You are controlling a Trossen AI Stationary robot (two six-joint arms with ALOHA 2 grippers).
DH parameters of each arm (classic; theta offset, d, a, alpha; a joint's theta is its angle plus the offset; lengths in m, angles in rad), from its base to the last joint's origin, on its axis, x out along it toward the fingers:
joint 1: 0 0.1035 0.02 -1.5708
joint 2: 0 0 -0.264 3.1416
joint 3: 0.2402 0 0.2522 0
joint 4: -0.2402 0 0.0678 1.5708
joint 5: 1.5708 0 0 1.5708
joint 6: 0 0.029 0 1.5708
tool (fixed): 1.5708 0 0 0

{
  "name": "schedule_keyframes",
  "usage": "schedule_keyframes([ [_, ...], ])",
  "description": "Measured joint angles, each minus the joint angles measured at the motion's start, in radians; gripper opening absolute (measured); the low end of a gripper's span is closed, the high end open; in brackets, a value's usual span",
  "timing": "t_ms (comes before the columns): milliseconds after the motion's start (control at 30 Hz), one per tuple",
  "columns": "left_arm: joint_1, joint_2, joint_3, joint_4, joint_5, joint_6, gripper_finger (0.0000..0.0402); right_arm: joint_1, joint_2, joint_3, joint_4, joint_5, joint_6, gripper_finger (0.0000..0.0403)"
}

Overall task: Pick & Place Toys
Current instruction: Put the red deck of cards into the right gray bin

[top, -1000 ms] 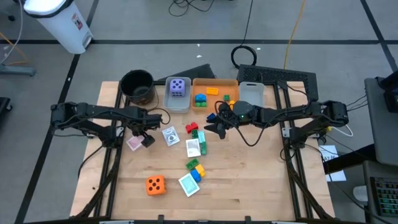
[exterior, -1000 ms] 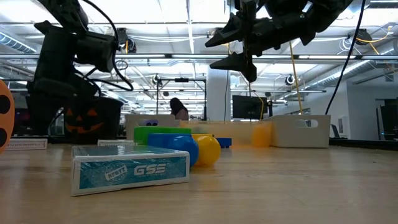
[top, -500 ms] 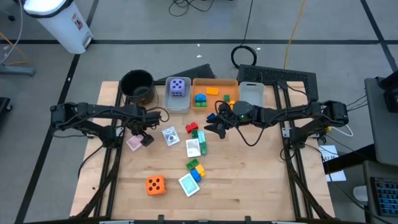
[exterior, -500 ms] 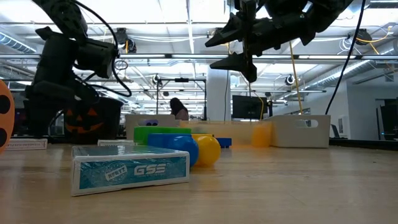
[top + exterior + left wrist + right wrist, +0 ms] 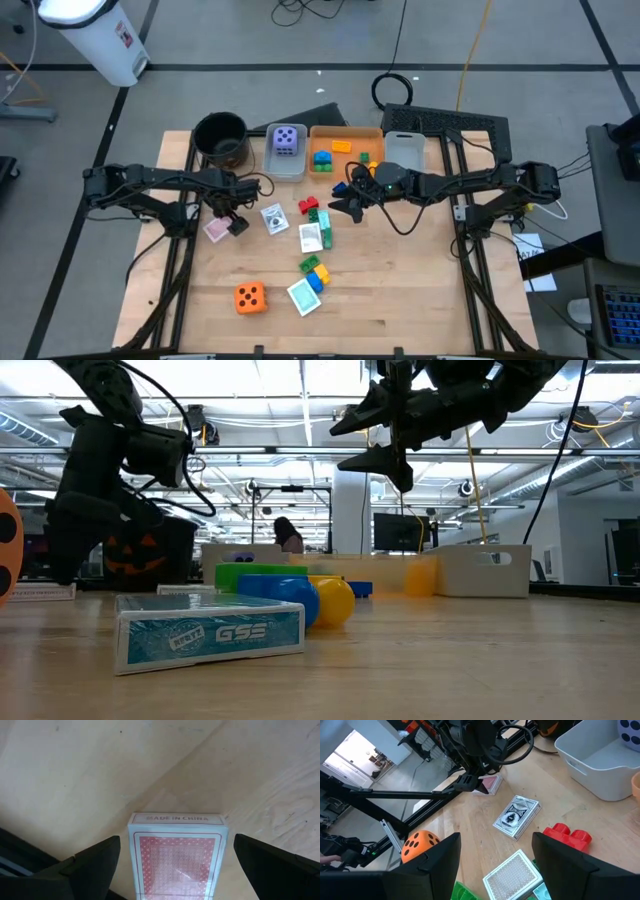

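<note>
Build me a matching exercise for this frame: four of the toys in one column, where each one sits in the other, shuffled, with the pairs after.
Things:
1. purple die
2. orange die
3. pink card deck
4. red brick

Places:
A. between the left gripper's open fingers
B. on the table near its front edge
C. inside the grey bin
D. on the table below the raised right gripper

Pairs: 1-C, 2-B, 3-A, 4-D

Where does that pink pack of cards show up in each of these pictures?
High view: pink card pack under the left gripper.
Low view: pack at the far left.
Left wrist view: pack between the open fingers.
Right wrist view: pack below the left gripper.
Shared landmark: orange die.
</note>
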Motion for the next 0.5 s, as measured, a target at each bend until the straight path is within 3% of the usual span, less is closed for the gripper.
schedule_keyframes([
  [367, 0.000, 0.000, -0.011, 0.021, 0.007, -0.020, 0.0395, 0.000, 0.000, 0.000, 0.000, 0.000, -0.005, 0.0235],
  [500, 0.000, 0.000, -0.061, 0.033, 0.054, -0.054, 0.0395, 0.000, 0.000, 0.000, 0.000, 0.000, -0.008, 0.0235],
])
